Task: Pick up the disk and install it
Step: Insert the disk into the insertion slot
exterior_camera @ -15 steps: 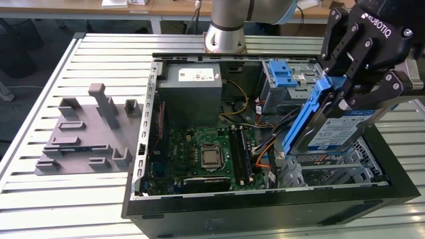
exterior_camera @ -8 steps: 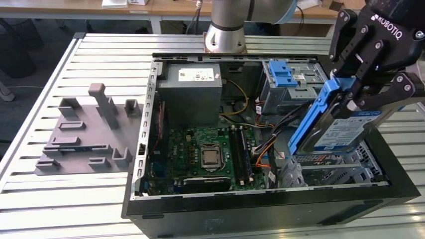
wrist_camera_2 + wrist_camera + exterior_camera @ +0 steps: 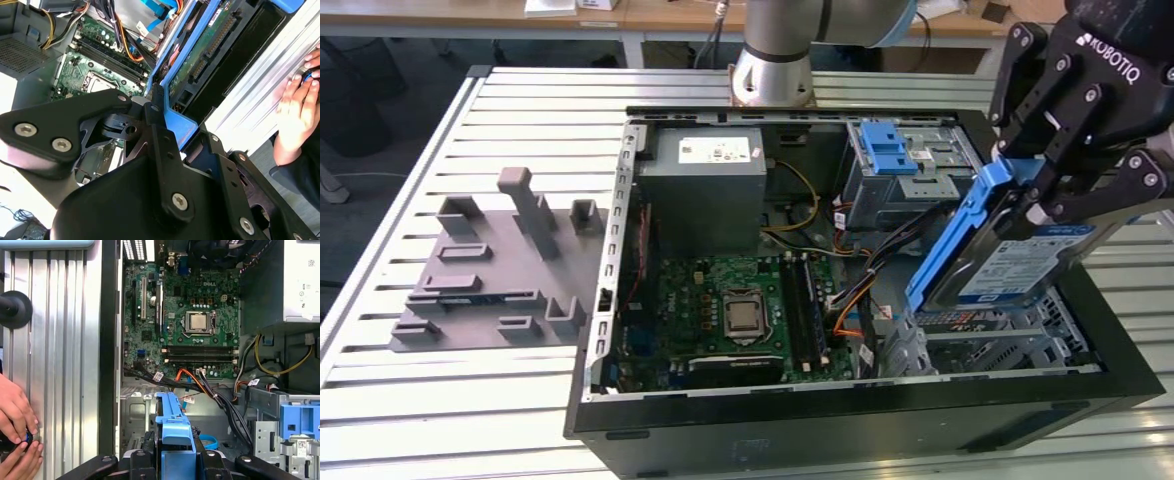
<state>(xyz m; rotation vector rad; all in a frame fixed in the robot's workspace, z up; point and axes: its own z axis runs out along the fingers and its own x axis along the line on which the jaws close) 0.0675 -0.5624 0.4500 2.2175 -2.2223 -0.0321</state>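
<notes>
Clenched on the disk (image 3: 1014,265) with the gripper (image 3: 1051,200), with jaws drawn in to the drive's thickness and pinching it across its upper end. In the second wrist view, presses one of the black fingers (image 3: 162,142) against the blue rail. Holds the drive off every surface, standing on edge and tilted, label side turned toward the exterior camera, blue rails running down its long edges. Hangs it above the open top of the computer case (image 3: 854,425), at the case corner on the exterior view's right, lower end dipping toward the silver drive cage (image 3: 987,335) inside the case; cannot tell whether touching the cage or just clear of it. Reaches in from beyond that same side of the case, wrist high, gripper pointing straight down over the case rim, with the arm's base (image 3: 774,70) planted just behind the case's back wall. Inside the case, apart from the disk: green motherboard (image 3: 734,300) across the floor, grey power supply box (image 3: 707,185) against the back wall, blue latch (image 3: 891,150) on the upper bay beside that box. Outside the case on the slatted metal table (image 3: 440,400), toward the exterior view's left: a grey moulded fixture (image 3: 494,265). Beyond the case's side wall in the first wrist view: a person's hands (image 3: 17,420) resting on the table slats, pinching something small and blue.
</notes>
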